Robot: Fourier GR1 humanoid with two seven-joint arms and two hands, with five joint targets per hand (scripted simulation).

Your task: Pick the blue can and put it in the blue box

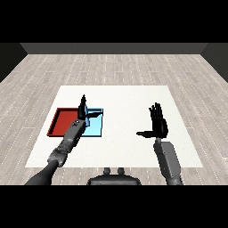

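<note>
The light blue tray [95,128] lies left of the table's middle, with the red tray [61,122] touching its left side. My left hand [82,111] hovers over the line where the two trays meet. Its fingers are straight and point away from me, and its thumb sticks out to the right over the blue tray. It holds nothing. My right hand [159,125] is open over the bare table at the right, fingers straight and thumb out to the left. No blue can shows anywhere; my left forearm covers part of the blue tray.
The white table [129,100] stretches wide behind and between the hands. Wooden floor surrounds it on all sides.
</note>
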